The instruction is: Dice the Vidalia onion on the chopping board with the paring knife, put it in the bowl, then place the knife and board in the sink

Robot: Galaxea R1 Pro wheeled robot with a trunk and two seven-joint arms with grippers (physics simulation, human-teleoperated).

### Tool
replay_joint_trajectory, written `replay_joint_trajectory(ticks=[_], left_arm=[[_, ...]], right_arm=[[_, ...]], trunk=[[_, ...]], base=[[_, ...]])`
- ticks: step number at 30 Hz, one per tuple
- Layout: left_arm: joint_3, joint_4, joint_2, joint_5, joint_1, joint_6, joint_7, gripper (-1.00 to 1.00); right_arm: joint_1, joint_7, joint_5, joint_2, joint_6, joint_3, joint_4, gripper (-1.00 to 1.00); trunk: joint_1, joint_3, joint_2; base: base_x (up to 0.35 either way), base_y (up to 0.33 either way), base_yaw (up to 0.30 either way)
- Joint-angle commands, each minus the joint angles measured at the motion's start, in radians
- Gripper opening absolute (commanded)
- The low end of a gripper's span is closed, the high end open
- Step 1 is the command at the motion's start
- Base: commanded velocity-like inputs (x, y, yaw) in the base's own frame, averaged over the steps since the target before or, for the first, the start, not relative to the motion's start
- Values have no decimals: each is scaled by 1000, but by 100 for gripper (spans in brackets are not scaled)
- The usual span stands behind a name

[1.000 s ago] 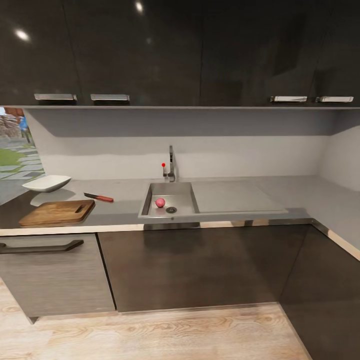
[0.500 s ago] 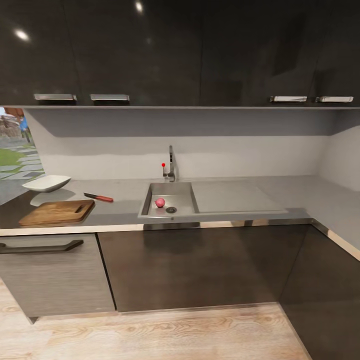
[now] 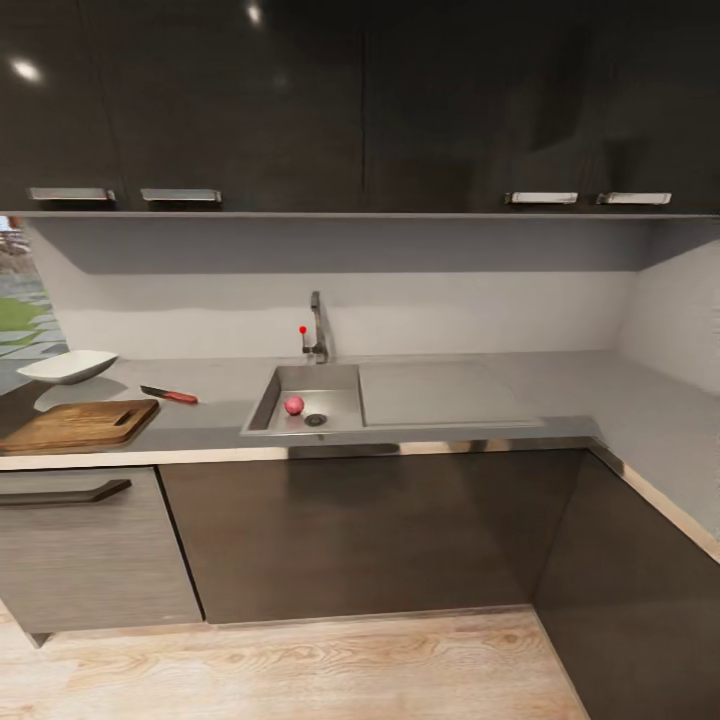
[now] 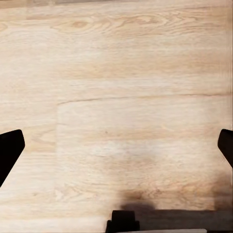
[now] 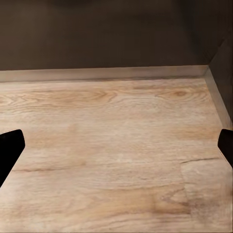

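In the head view a small reddish Vidalia onion (image 3: pixel 294 405) lies in the sink (image 3: pixel 345 382) beside the round drain, below the faucet (image 3: pixel 316 326) with its red knob. Left of the sink on the countertop (image 3: pixel 580 395) lies the paring knife (image 3: pixel 168 395), red handle toward the sink. The dark-brown chopping board (image 3: pixel 78 424) rests near the front edge at far left. Behind it stands the white bowl (image 3: pixel 67 366). My left gripper (image 4: pixel 116 150) and right gripper (image 5: pixel 116 150) both hang open over the wooden floor, dark fingertips (image 4: pixel 9 148) far apart, nothing between them.
Dark cabinet fronts (image 3: pixel 360 530) run below the worktop, with a grey drawer and bar handle (image 3: pixel 60 492) at left. The counter turns a corner at right (image 3: pixel 660 470). Dark upper cabinets (image 3: pixel 300 100) hang above. Light wood floor (image 3: pixel 300 670) lies in front.
The whole head view has shifted: counter, sink and board now sit further left in the picture, so the camera moved. No object on the counter has moved.
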Motion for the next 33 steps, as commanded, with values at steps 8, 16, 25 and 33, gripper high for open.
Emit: replay_joint_trajectory(ticks=[8,16,25,33], left_arm=[[2,-168,-8,1,0,156,44,100],[-7,-659,-35,1,0,676,66,100],[-8,-780,-65,-5,0,751,69,100],[-14,-873,-85,-5,0,786,70,100]], right_arm=[[-1,-2,-1,0,-3,-1,20,100],[0,-2,-1,0,-3,-1,28,100],[-1,-2,-1,0,-1,-1,29,100],[-1,-1,-1,0,-1,0,34,100]], trunk=[[0,-1,0],[0,-1,0],[0,-1,0],[-8,5,14]], base=[[0,-65,0],[0,-4,0],[0,0,0],[0,0,0]])
